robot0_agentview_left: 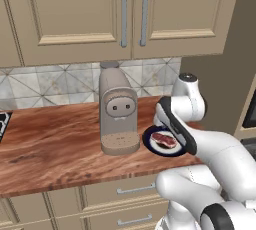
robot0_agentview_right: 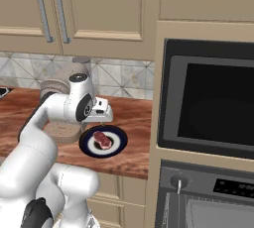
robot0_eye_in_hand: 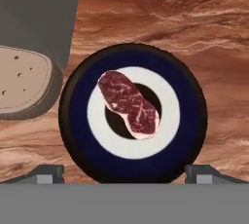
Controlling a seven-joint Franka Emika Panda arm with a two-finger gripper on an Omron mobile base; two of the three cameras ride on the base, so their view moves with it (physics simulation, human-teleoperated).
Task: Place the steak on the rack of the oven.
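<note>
The steak (robot0_eye_in_hand: 129,103), a red-pink oval slab with pale fat streaks, lies on a round white plate with a dark-blue rim (robot0_eye_in_hand: 78,121) on the wooden counter. The same steak (robot0_agentview_right: 102,139) (robot0_agentview_left: 164,139) sits just right of the coffee machine. My gripper (robot0_eye_in_hand: 125,174) hangs open directly above the plate, its fingertips wide apart and nothing between them; in the right base view the gripper (robot0_agentview_right: 101,119) points down a short way over the steak. The oven (robot0_agentview_right: 208,192), dark with a knob and display panel, stands to the right, its door open. The rack is hidden.
A beige coffee machine (robot0_agentview_left: 118,114) stands close to the plate's left, its round base (robot0_eye_in_hand: 22,84) near the rim. A dark glass-fronted unit (robot0_agentview_right: 213,103) sits above the oven in beige cabinetry. Wall cabinets (robot0_agentview_left: 120,14) hang overhead. Bare wooden counter (robot0_agentview_left: 50,139) stretches left.
</note>
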